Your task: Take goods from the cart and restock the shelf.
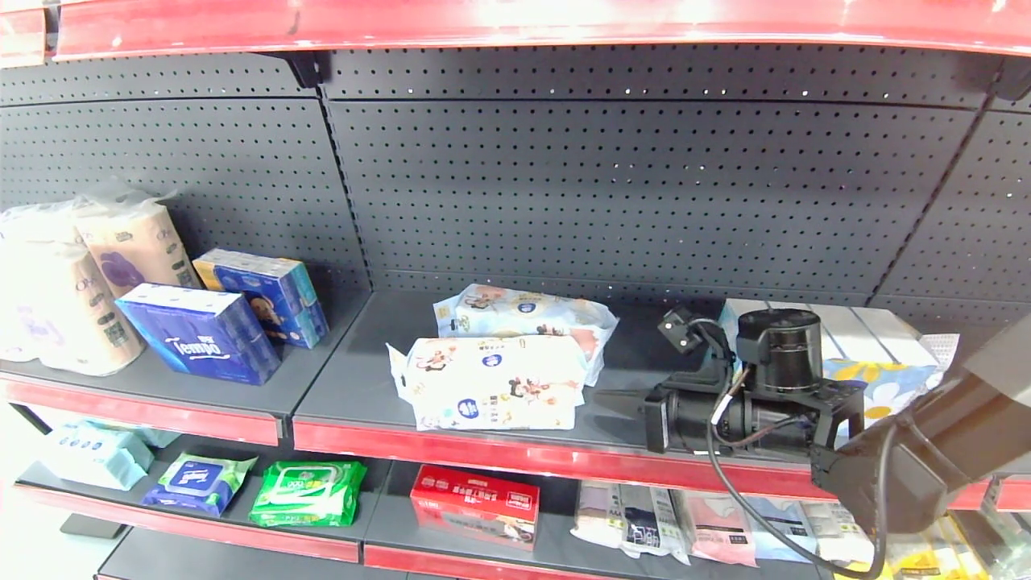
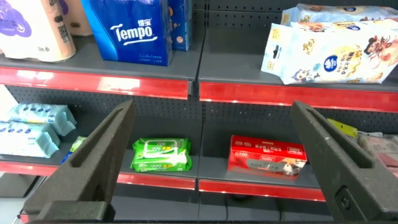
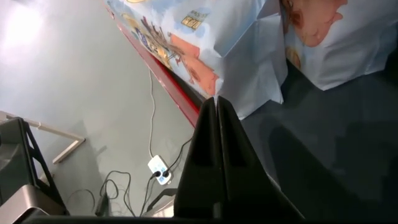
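Shelf point(image 1: 354, 387): two cartoon-print tissue packs point(image 1: 491, 391) lie mid-bay, apparently stocked. Right gripper point(image 1: 606, 397) just beside the packs, jaws together, empty. Left gripper point(image 2: 211, 109) lower than the packs, jaws apart, empty. Further restocking probably remains.

Retail shop aisle. Tiered shelf units point(image 1: 354, 379), red edge strips point(image 1: 483, 455), black pegboard backing point(image 1: 644, 177). Packaged tissue packs point(image 1: 491, 383) stocked; wet-wipe pack point(image 2: 160, 155) and red box point(image 2: 267, 155) seen between the left fingers point(image 2: 93, 162).

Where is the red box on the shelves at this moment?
In the head view the red box lies on the lower shelf, near the middle, with the green wipes pack on its left and pale flat packs on its right.
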{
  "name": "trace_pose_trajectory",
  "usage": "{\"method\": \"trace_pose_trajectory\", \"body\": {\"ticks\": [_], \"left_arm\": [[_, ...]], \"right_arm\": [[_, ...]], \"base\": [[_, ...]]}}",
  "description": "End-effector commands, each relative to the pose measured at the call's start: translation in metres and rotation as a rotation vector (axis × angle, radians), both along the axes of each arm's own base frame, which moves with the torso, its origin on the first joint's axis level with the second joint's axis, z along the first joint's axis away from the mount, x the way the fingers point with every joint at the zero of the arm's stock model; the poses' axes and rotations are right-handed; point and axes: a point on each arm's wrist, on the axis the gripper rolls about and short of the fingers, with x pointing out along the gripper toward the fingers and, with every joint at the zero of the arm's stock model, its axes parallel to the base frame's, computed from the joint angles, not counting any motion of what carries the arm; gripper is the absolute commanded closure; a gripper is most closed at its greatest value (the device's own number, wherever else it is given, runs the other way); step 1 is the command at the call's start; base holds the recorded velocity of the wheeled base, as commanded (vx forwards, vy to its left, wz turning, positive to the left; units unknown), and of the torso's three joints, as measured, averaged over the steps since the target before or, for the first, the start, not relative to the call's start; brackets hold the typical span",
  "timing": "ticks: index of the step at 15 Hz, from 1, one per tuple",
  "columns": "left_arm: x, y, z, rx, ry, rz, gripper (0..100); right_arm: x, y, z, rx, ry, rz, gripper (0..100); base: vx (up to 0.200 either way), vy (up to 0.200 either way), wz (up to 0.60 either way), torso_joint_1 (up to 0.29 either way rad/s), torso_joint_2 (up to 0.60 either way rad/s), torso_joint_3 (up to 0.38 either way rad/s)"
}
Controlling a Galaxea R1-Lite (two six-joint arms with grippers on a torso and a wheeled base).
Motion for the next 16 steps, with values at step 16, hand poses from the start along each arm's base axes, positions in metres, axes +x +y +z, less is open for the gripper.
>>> {"method": "trace_pose_trajectory", "body": {"ticks": [16], "left_arm": [[0.0, 0.0, 0.0, 0.0, -0.001, 0.0, 0]], "right_arm": [[-0.159, -0.129, 0.144, -0.466, -0.357, -0.854, 100]], "base": [[0.0, 0.0, 0.0, 0.0, 0.0, 0.0]]}}
